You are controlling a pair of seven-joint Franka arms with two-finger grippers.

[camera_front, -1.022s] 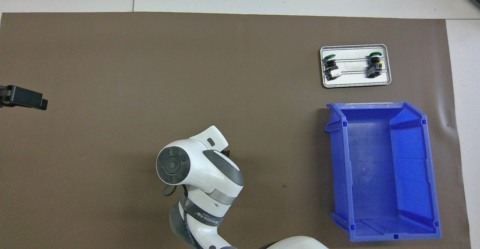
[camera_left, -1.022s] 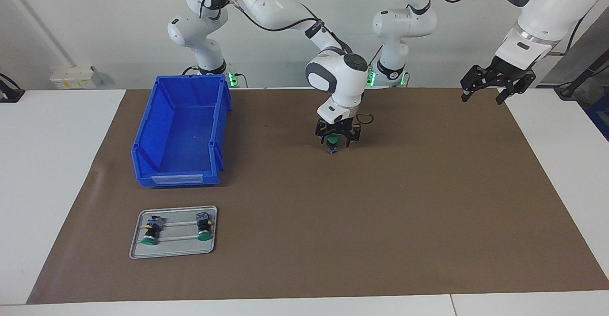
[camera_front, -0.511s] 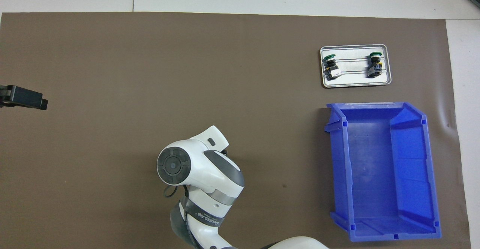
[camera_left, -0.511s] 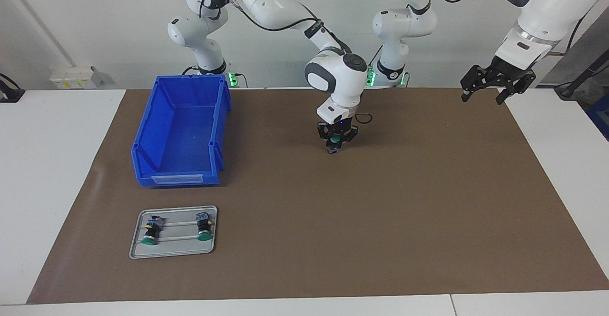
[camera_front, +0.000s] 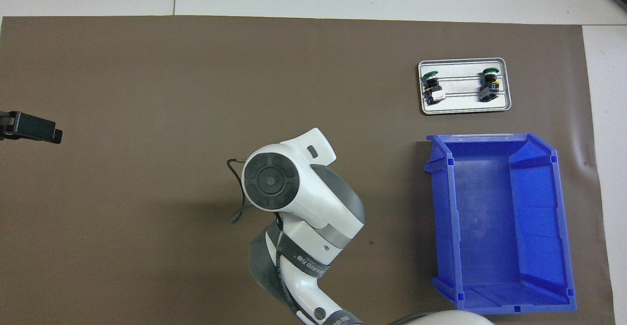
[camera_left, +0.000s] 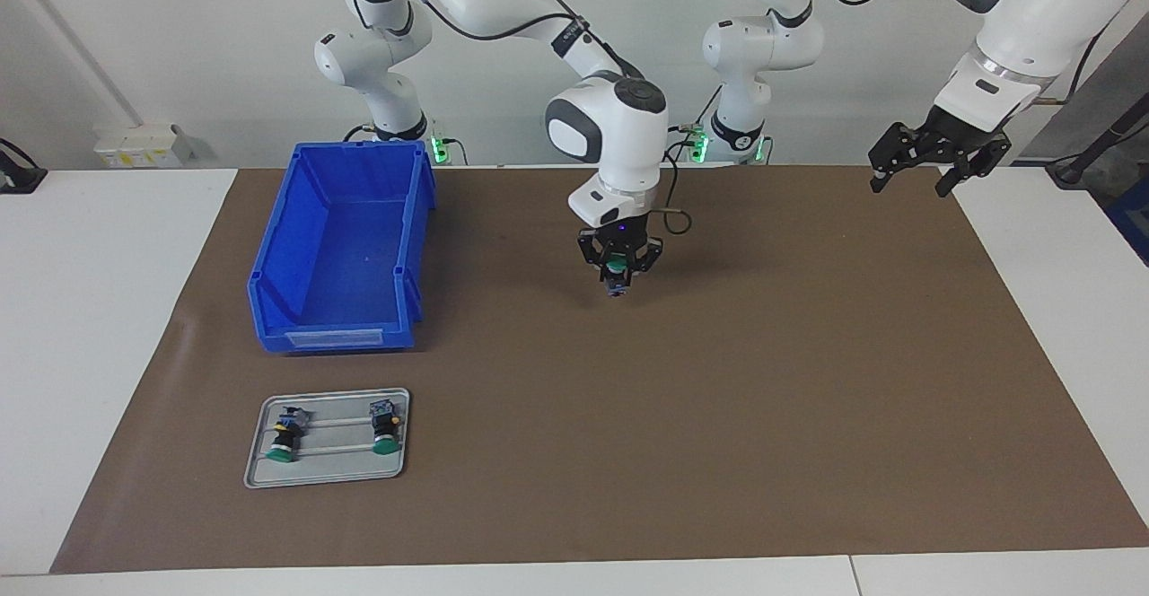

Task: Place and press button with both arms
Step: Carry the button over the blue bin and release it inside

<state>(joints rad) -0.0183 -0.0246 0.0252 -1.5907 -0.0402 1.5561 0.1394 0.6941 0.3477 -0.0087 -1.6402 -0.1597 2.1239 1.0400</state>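
My right gripper hangs over the mat's middle, fingers clamped on the button. My left gripper waits, spread wide, above the mat's left side.

Brown mat spread over the white table. Open blue bin on the mat toward the right arm's end, nothing visible inside. Farther from the robots than the bin, a small grey tray with two green-capped buttons lying on their sides, one nearer the table's end, the other beside it, apart.
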